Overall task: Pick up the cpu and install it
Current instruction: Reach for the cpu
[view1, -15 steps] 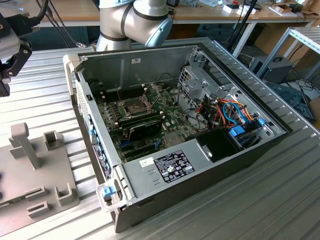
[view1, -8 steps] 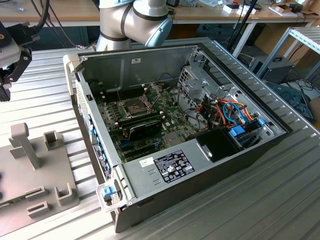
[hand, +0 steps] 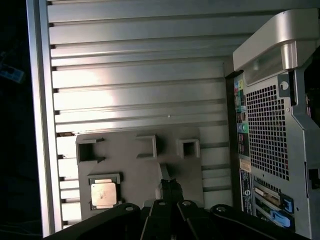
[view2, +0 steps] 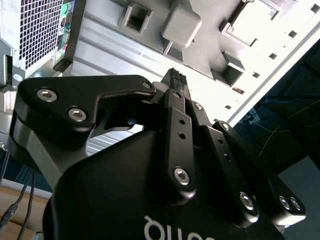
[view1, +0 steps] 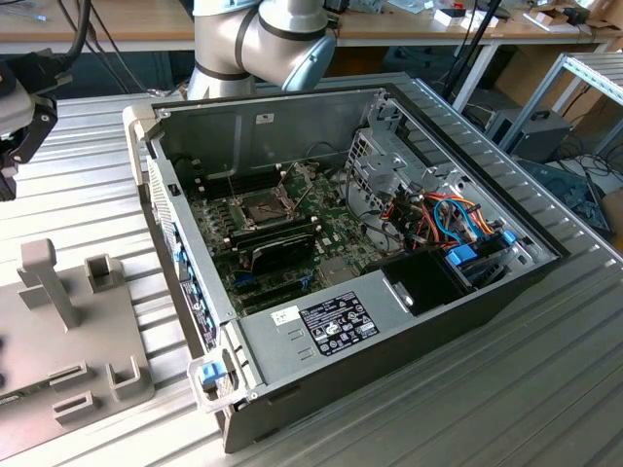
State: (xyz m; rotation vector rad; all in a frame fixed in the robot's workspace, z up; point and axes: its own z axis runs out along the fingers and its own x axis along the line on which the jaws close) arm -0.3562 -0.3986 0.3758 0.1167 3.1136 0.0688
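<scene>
The cpu (hand: 103, 194), a small square chip with a dull silver top, lies in a square pocket on the grey fixture plate (hand: 135, 170). In both wrist views my gripper (hand: 170, 187) hangs above that plate, its two black fingers pressed together with nothing between them. The fingertips (view2: 175, 79) sit over the plate's middle, apart from the cpu and off to one side of it. The gripper's black body (view1: 25, 109) shows at the exterior view's left edge. In the open computer case, the dark socket (view1: 265, 206) with its metal frame sits on the green motherboard (view1: 321, 255).
The open case (view1: 321, 321) lies on the ribbed metal table (view1: 88, 195), at the exterior view's right of the fixture. Upright grey posts (view1: 51, 277) and blocks stand on the fixture plate. The case's vented rear panel (hand: 270, 135) is close beside the fixture.
</scene>
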